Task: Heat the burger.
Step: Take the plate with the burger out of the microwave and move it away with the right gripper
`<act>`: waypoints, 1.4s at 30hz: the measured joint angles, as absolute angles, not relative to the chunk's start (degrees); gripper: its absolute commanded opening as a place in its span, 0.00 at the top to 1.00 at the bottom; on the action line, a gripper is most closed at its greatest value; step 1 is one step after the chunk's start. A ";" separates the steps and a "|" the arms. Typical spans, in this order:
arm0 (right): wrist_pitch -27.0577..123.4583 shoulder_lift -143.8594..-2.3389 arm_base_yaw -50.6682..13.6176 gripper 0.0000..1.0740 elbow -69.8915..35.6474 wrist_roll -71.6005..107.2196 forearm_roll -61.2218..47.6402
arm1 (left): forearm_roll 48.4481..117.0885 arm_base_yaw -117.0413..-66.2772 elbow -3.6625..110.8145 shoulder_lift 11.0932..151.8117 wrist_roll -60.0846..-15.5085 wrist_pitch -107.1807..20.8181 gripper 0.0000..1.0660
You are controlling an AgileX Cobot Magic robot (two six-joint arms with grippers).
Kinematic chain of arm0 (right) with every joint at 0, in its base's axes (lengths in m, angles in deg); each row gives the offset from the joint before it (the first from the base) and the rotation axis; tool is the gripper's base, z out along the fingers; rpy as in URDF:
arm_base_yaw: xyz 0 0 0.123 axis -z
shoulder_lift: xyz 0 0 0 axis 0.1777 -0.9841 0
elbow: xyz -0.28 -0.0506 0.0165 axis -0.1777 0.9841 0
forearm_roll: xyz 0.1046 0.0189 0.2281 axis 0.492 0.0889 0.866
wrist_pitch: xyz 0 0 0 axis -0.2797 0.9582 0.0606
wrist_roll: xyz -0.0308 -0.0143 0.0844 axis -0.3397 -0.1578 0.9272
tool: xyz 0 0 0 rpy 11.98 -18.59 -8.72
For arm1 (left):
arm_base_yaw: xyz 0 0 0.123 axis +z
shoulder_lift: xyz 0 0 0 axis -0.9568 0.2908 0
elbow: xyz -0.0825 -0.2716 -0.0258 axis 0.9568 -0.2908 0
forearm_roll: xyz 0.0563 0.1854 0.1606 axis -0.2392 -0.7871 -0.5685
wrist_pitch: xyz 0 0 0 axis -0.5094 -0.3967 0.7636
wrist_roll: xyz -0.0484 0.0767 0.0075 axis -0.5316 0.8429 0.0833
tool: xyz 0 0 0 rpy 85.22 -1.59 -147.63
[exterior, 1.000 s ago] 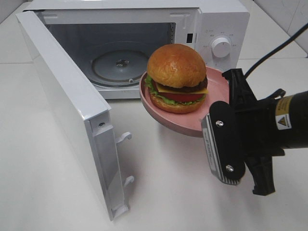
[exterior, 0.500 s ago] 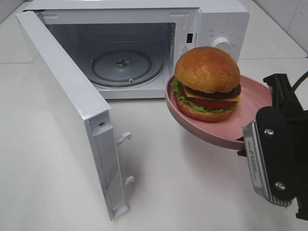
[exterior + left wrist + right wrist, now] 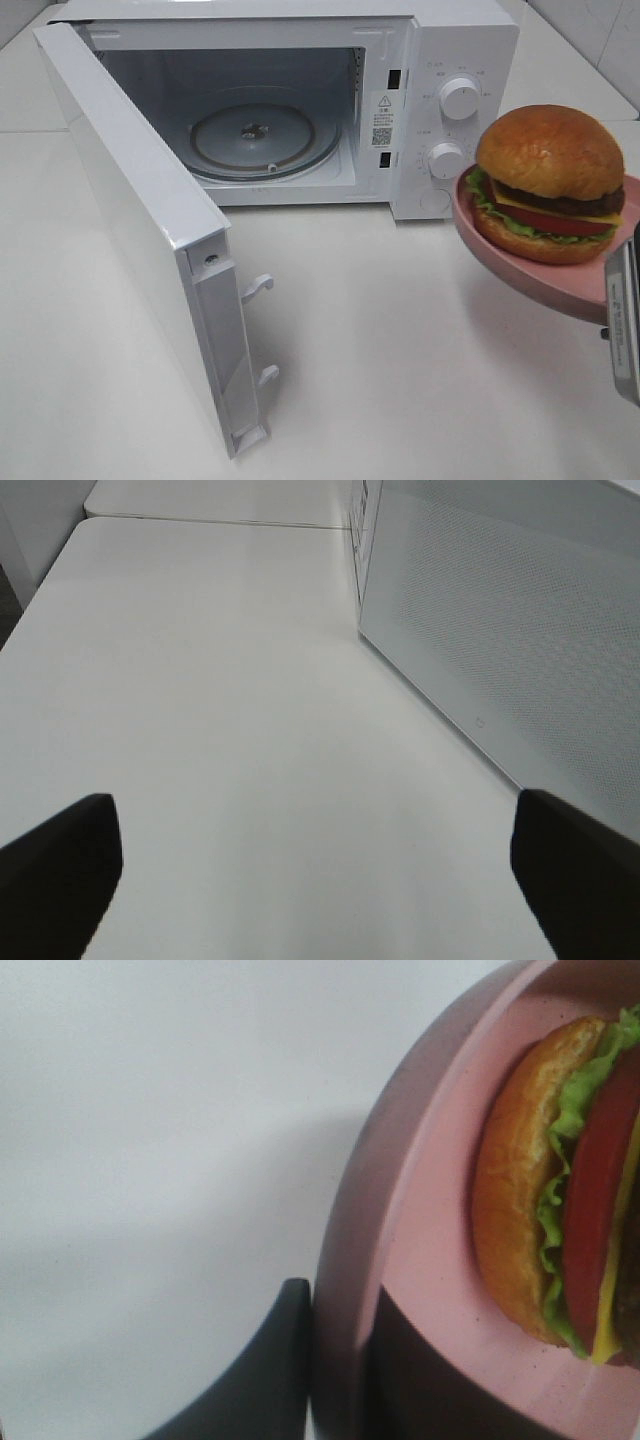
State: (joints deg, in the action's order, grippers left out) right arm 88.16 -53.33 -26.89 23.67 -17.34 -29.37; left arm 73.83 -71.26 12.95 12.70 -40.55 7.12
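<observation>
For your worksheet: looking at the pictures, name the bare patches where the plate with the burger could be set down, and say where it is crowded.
Bare: the glass turntable inside the open microwave, and the white table between the open door and the microwave's front. Also the table beside the door's outer face, under the open left claw. Crowded: the right edge, where the right claw holds the pink plate with the burger aloft.

Burger (image 3: 549, 185) on pink plate (image 3: 520, 273) (microwave (image 3: 300, 100) open).

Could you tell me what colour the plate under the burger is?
Pink plate; clearest in the exterior high view.
</observation>
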 measured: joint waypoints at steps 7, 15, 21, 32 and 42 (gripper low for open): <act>90.86 -52.87 -26.89 1.00 23.67 -2.16 -38.02 | 73.83 -71.26 12.95 12.70 -40.55 7.12 0.08; 90.74 -52.87 -26.89 1.00 23.67 9.76 -42.94 | 73.83 -71.26 12.95 12.70 -40.55 7.12 0.08; 93.72 -52.87 -26.89 1.00 23.67 19.39 -46.50 | 73.83 -71.26 12.95 12.70 -40.55 7.12 0.08; 101.80 -54.76 -26.89 1.00 23.67 32.39 -52.00 | 73.83 -71.26 12.95 12.70 -40.55 7.12 0.08; 102.72 -63.59 -26.89 1.00 23.67 41.10 -52.28 | 73.83 -71.26 12.95 12.70 -40.55 7.12 0.08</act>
